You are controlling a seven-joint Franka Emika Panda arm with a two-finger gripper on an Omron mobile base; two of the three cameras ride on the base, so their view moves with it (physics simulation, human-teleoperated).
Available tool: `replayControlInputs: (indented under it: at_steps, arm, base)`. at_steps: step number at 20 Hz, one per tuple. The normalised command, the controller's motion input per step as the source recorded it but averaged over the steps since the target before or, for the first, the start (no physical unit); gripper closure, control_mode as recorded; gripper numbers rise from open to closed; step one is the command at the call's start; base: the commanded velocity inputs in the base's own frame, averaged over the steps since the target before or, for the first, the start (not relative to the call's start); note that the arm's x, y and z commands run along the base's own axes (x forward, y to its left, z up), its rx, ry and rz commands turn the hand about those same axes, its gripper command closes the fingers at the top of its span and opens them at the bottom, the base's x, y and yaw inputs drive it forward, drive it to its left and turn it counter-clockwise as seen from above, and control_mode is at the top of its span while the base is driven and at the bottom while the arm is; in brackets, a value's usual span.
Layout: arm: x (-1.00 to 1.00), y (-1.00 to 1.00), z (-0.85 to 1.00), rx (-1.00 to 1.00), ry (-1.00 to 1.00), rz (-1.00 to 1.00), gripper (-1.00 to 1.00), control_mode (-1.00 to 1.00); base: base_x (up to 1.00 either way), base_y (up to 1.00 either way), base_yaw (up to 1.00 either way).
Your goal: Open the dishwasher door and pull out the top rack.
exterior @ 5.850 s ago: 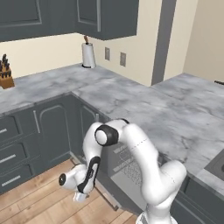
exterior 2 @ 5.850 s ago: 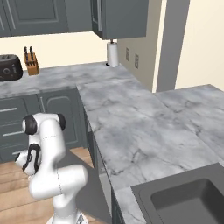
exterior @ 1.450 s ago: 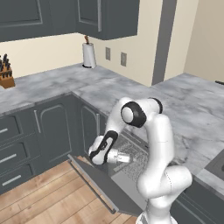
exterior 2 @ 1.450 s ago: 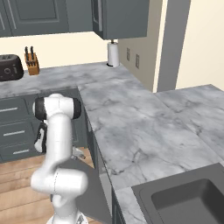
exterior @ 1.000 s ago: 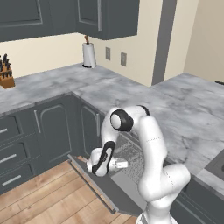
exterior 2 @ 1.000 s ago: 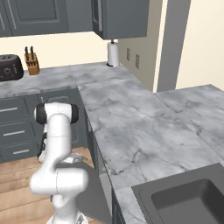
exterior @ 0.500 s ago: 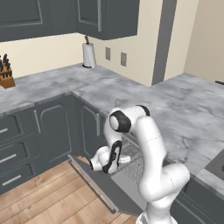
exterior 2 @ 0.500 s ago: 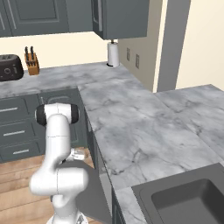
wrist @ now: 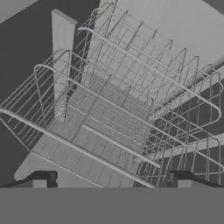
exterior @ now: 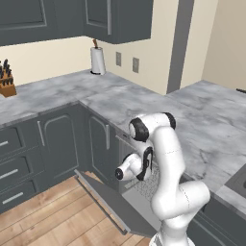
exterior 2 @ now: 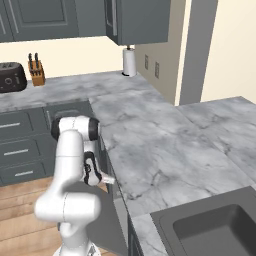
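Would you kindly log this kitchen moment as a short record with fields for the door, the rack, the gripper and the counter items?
dishwasher door: partway open, slanting up over the wood floor
top rack: wire grid, close ahead of the hand camera
gripper: open, fingertips apart, holding nothing
arm: bent down into the dishwasher opening
counter items: paper towel roll, knife block, toaster

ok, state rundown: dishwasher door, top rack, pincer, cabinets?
dishwasher door: partway open, tilted.
top rack: right in front of the pincer, not gripped; how far out, unclear.
pincer: open, fingertips apart, holding nothing.
cabinet doors: shut.
drawers: shut.
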Motion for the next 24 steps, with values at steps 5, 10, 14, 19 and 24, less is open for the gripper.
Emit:
replayControlInputs:
  at_steps: [5, 10, 14, 19, 24]
  arm:
    - [0.57, 0.07, -0.85, 0.15, 0.0, -0.12, -1.0, -1.0]
    - [0.7, 0.43, -0.64, 0.09, -0.02, -0.3, -1.0, -1.0]
    - [0.75, 0.38, -0.23, 0.03, -0.03, -0.39, -1.0, -1.0]
    - [0.68, 0.17, -0.2, 0.0, -0.06, -0.36, -1.0, -1.0]
    - [0.57, 0.0, -0.85, -0.05, -0.11, -0.21, -1.0, -1.0]
  base:
    - [0.0, 0.0, 0.0]
    - [0.0, 0.0, 0.0]
    - [0.0, 0.0, 0.0]
    - [0.0, 0.0, 0.0]
    - [0.0, 0.0, 0.0]
